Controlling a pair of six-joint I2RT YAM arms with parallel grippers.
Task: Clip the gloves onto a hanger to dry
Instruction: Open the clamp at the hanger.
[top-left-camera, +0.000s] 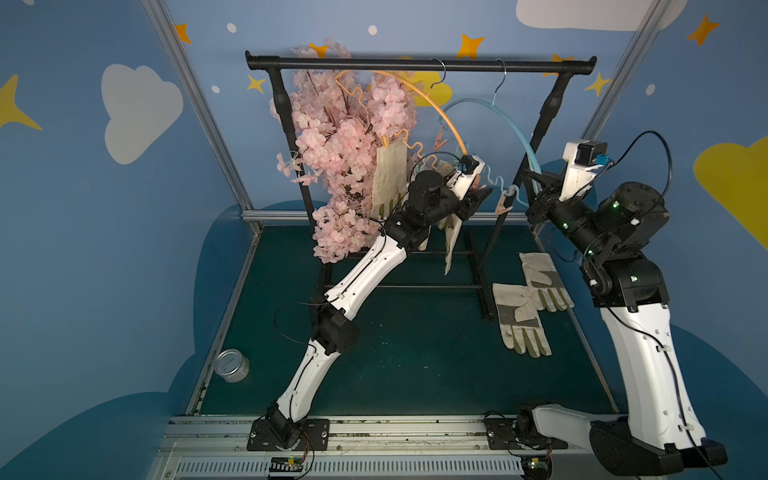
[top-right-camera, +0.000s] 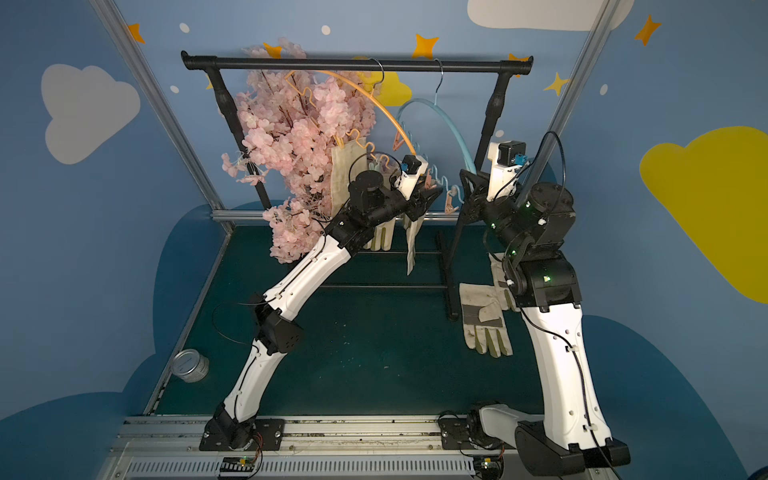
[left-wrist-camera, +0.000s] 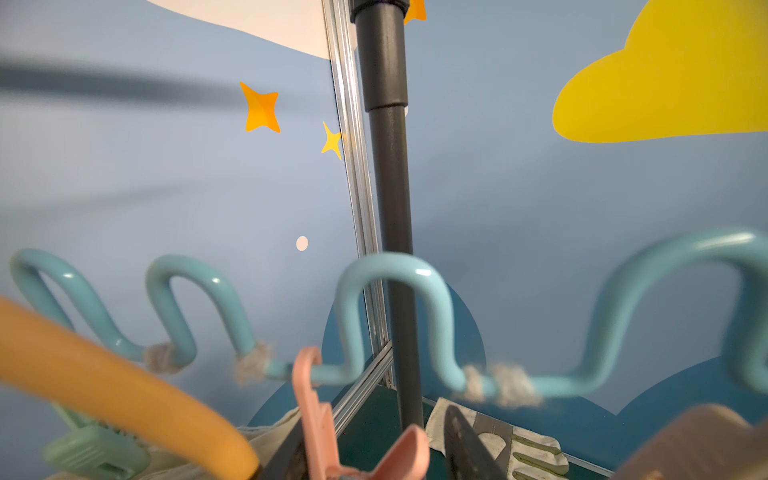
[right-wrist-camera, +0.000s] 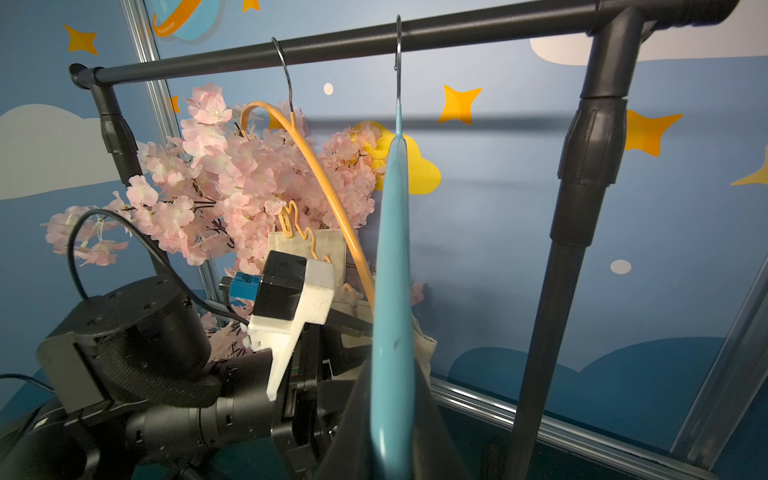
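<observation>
Dim, even light; orange hanger (left-wrist-camera: 124, 390) blurred nr lens.

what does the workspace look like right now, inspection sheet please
surface: green mat, small specks
gloves: front glove and back glove flat on mat; hung glove hangs from orange hanger; dangling glove below left gripper
hangers: orange hanger, blue hanger on rail
clutter: tin, pink blossom
grippers: left gripper part open at pink clip; right gripper shut on blue hanger
cables: black loop at left elbow; cable arcs over right wrist
surroundings: blue walls, clouds, stars
</observation>
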